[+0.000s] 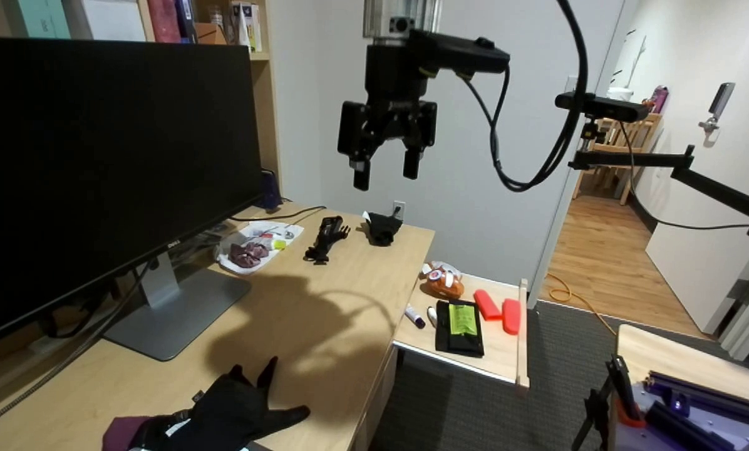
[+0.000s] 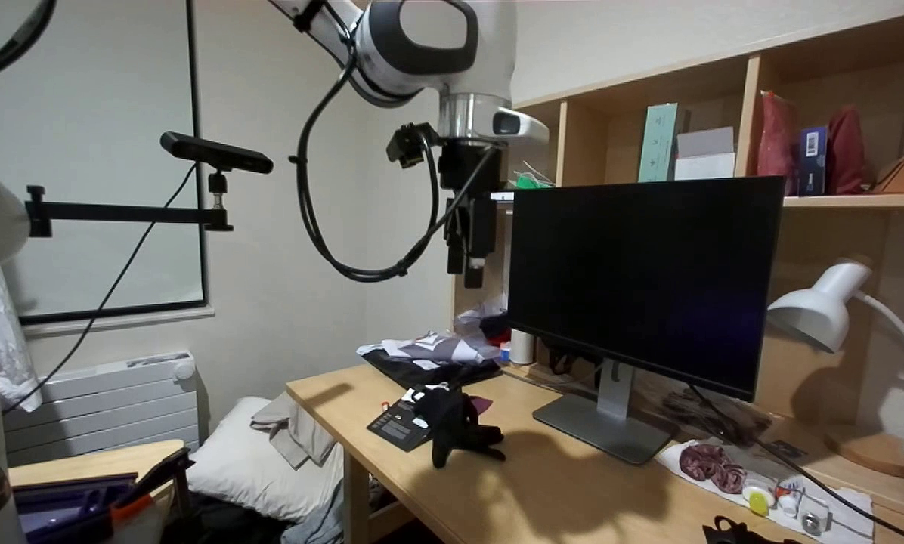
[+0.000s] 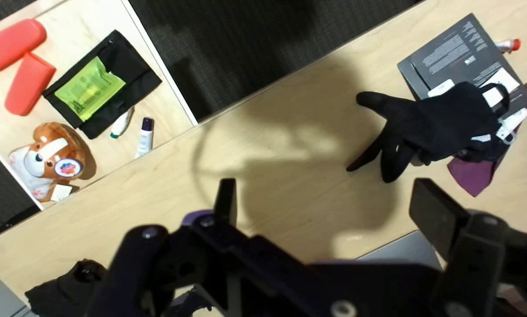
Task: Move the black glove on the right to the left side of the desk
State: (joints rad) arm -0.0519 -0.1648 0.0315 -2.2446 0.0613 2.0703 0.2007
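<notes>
Glove (image 3: pixel 448 123) and gripper (image 1: pixel 386 172) both seen in black. Desk (image 1: pixel 362 263) finished in pale wood grain. Monitor (image 1: pixel 111 175) cased in black, its stand (image 1: pixel 183 316) in grey. Stuffed toy (image 3: pixel 72 147) coloured orange-brown, with pink marks seen on white. Cases (image 3: pixel 14 44) done in coral red, packet (image 3: pixel 89 90) in yellow-green, lamp (image 2: pixel 818 308) in white, cloth (image 3: pixel 471 174) in purple.

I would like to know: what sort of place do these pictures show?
Probably a study corner in a home, though an office is possible: a monitor and a white lamp stand on a desk, and what looks like a pillow lies beyond the desk's edge.
</notes>
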